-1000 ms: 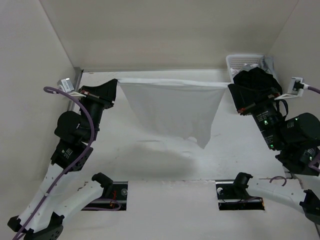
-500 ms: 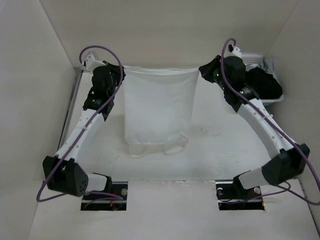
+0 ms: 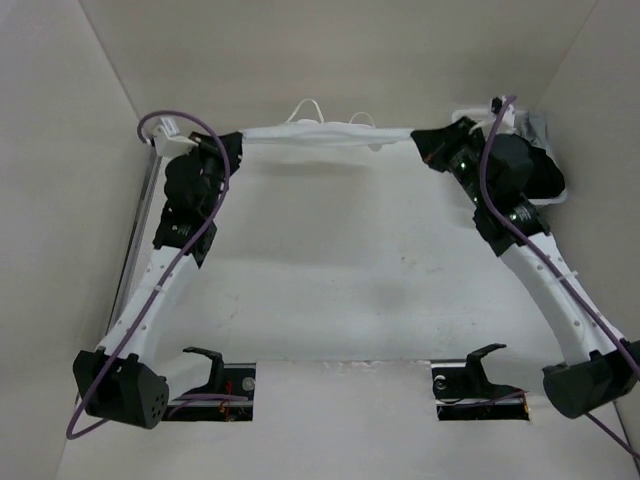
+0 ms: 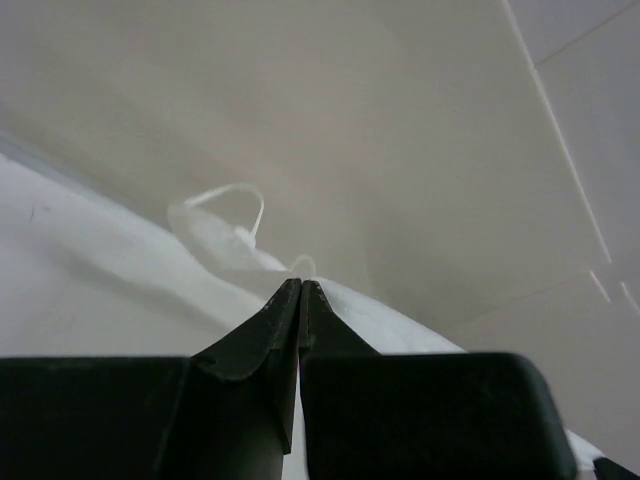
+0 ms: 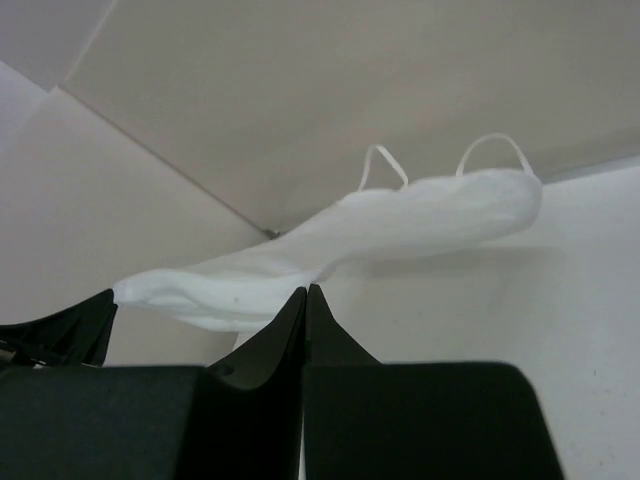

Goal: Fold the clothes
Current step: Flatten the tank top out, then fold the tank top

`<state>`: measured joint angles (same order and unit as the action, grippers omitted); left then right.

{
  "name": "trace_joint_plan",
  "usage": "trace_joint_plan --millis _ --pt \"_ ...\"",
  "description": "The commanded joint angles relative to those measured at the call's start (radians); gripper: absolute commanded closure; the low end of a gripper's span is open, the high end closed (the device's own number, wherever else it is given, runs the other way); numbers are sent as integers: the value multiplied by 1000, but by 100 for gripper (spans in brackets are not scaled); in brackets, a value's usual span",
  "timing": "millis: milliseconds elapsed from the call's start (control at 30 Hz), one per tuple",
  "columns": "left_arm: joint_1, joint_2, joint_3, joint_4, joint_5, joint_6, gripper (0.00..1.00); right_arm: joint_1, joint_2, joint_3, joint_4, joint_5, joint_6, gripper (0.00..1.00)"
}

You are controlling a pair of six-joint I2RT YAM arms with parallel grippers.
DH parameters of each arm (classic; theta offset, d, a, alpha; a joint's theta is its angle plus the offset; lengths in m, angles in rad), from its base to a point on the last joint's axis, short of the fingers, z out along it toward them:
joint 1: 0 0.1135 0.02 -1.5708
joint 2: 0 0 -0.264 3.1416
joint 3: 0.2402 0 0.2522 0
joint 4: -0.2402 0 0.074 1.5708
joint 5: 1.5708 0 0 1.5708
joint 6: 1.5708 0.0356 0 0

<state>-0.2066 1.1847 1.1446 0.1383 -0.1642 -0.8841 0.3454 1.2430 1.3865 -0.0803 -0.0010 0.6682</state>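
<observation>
- Clothes [image 3: 325,135]: the white garment hangs in the air as a narrow, bunched band at the far end of the table [image 3: 330,290], close to the back wall [image 3: 330,60]. It runs between your 2 grippers, and 2 thin strap loops [image 3: 305,106] stick up from it.
- Your left gripper [image 3: 236,142] is fully closed, pinching 1 end of the band. The left wrist view shows its tips [image 4: 300,285] meeting with white fabric right at them.
- Your right gripper [image 3: 418,140] is closed just as tightly on the other end. Its wrist view shows the tips [image 5: 306,290] together, with the band sagging away from them.
- My read is that you are spreading it out, and no fold has been made yet. The body is gathered up, so it has to open before it touches down.
- Bring both arms back toward yourself at the same pace and height, so the loose body trails and unrolls flat on the table.
- Hold the 2 ends apart enough to take out the sag, but not so far that the thin fabric slips from either pinch.
- Lower the trailing edge first, then the held edge. Do not release until the fabric lies on the surface.
- Watch the straps: they could tuck underneath and leave a lump.
</observation>
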Motion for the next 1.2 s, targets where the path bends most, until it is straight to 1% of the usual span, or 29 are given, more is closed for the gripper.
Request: trace_joint_plan --millis 0,133,200,300,400,500,600,667,733,800,867,900,1000,1167 --pt "-32 -45 -225 93 -17 -38 100 14 -63 -254 88 2 42 100" --pt "-43 -108 -487 144 -12 -49 100 45 -140 -573 161 12 82 100" --pt "-40 -144 -612 147 0 -47 100 69 -161 -705 191 18 102 100" --pt "-33 -221 -788 129 37 -47 100 129 -209 -901 232 50 151 100" --pt "-49 -310 -899 52 75 -70 100 226 -293 -1047 220 88 214 100" --pt "-99 -439 -970 -81 101 -122 100 348 -408 -1136 148 111 307 100" --pt "-161 -623 -994 -263 78 -185 100 457 -525 -1162 32 154 379 100" --pt "-187 -722 -959 -368 37 -196 100 494 -579 -1152 -33 183 392 100" --pt "-191 -746 -892 -402 -15 -178 99 494 -603 -1114 -71 197 374 100" --pt "-176 -677 -820 -347 -58 -132 99 430 -581 -1058 -62 196 314 100" --pt "-155 -538 -751 -225 -64 -90 99 344 -513 -1002 -23 173 248 100" --pt "-147 -475 -723 -171 -63 -78 99 285 -457 -962 19 147 207 100" --pt "-127 -196 -604 12 -61 -49 99 157 -294 -867 131 79 134 100" --pt "-89 172 -377 168 -83 -55 99 -8 7 -663 255 1 100 100"
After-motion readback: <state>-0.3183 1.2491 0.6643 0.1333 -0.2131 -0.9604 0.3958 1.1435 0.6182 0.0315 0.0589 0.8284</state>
